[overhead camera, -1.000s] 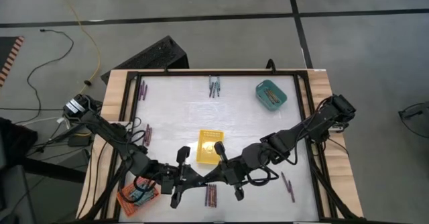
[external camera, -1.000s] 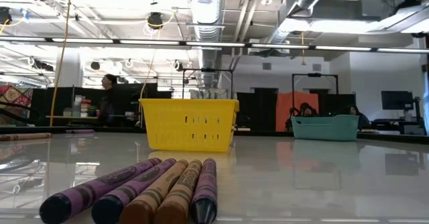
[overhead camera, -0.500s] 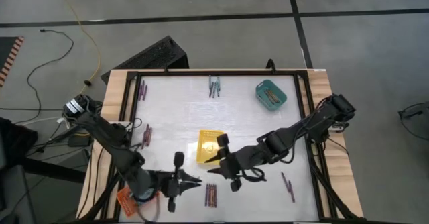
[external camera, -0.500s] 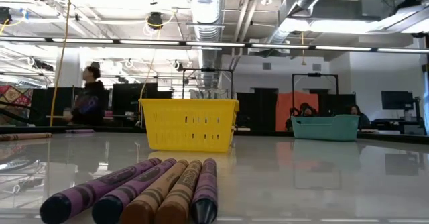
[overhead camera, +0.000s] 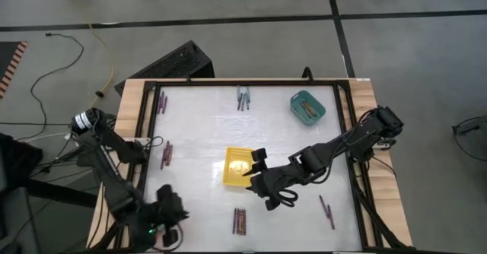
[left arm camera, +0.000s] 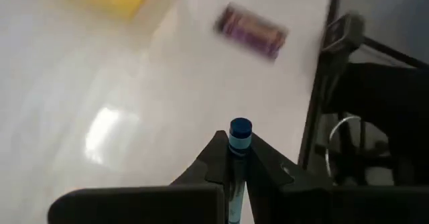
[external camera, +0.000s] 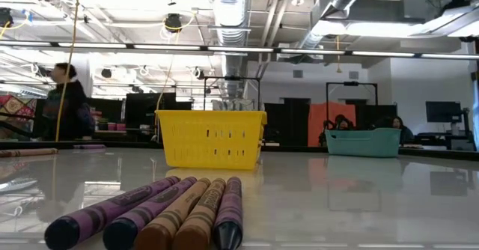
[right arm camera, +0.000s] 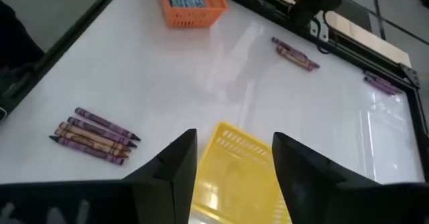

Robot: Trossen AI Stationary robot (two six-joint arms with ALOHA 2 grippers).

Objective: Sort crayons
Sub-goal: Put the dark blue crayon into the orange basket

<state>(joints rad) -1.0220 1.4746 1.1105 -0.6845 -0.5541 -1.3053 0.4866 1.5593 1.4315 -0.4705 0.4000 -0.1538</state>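
Over the table's near-left corner, my left gripper [left arm camera: 234, 158] pinches a blue crayon [left arm camera: 238, 134] that could slip, while my wide-open right gripper [right arm camera: 233, 158] hovers above the yellow tray [right arm camera: 241, 170].

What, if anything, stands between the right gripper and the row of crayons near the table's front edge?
Nothing visible does. The open right gripper hangs by the yellow tray, and only bare white table lies between it and the row of crayons.
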